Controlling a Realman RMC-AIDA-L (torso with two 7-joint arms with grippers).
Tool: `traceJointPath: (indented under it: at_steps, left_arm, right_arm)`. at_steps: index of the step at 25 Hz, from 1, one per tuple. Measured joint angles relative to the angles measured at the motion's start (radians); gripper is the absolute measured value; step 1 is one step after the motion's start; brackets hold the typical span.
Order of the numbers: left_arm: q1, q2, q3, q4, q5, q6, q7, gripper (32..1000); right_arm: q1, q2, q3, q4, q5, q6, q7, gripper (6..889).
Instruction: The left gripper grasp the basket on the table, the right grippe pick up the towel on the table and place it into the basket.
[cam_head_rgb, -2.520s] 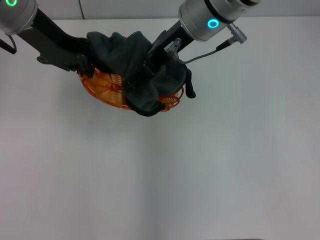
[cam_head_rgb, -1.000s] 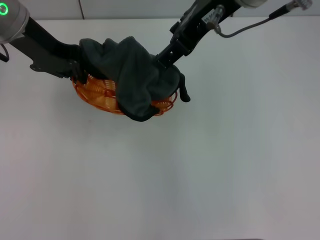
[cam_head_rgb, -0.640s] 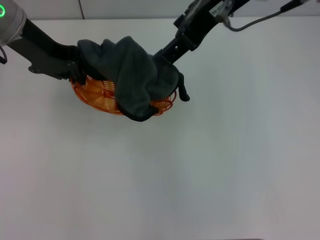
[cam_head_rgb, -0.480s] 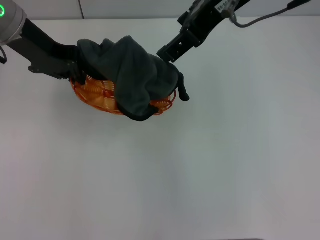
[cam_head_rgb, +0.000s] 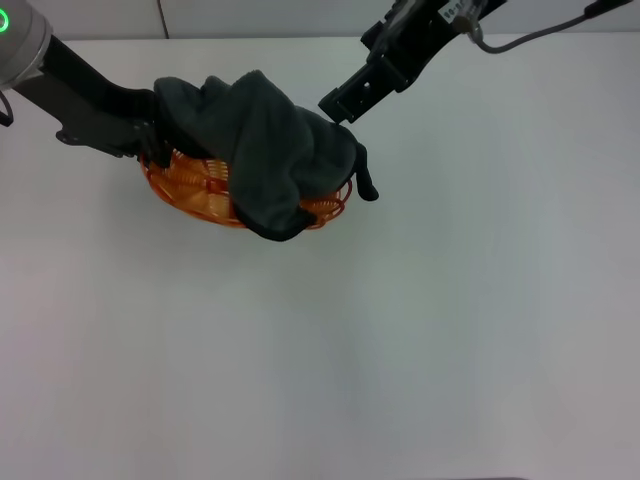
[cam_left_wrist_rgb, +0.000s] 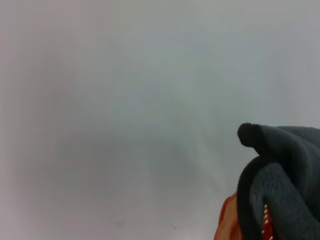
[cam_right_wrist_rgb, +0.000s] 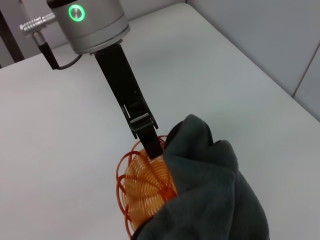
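A: Head view first. The towel (cam_head_rgb: 262, 150) lies heaped in the basket (cam_head_rgb: 195, 195), which is held above the surface (cam_head_rgb: 420, 330) at about eleven o'clock from the middle of the picture. Cloth spills over the rim at the five o'clock side, and its small black loop hangs outside at three o'clock.

B: So the placing looks done?

A: In my judgement, largely yes. The right gripper (cam_head_rgb: 338, 103) is above the towel's one o'clock corner, apart from the cloth and holding nothing. Whether its fingers are spread or pressed together I cannot tell.

B: And the other arm?

A: The left gripper (cam_head_rgb: 158, 143) is at the basket's ten o'clock edge. The right wrist view shows its fingers (cam_right_wrist_rgb: 150, 145) pinching the orange wire rim just beside the cloth. So the basket is held.

B: What is left, then?

A: Little, I would say: the overhanging fold might want tucking in, and the left gripper has not yet let go. The left wrist view adds only a towel edge and a sliver of orange wire.
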Motion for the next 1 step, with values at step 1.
traceJointPath:
  at_steps: [1]
  left_arm:
    - [0.000,0.0000,0.000,0.000,0.000,0.001,0.000,73]
  right_arm:
    - [-0.001,0.000,0.000,0.000,0.000,0.000,0.000,855]
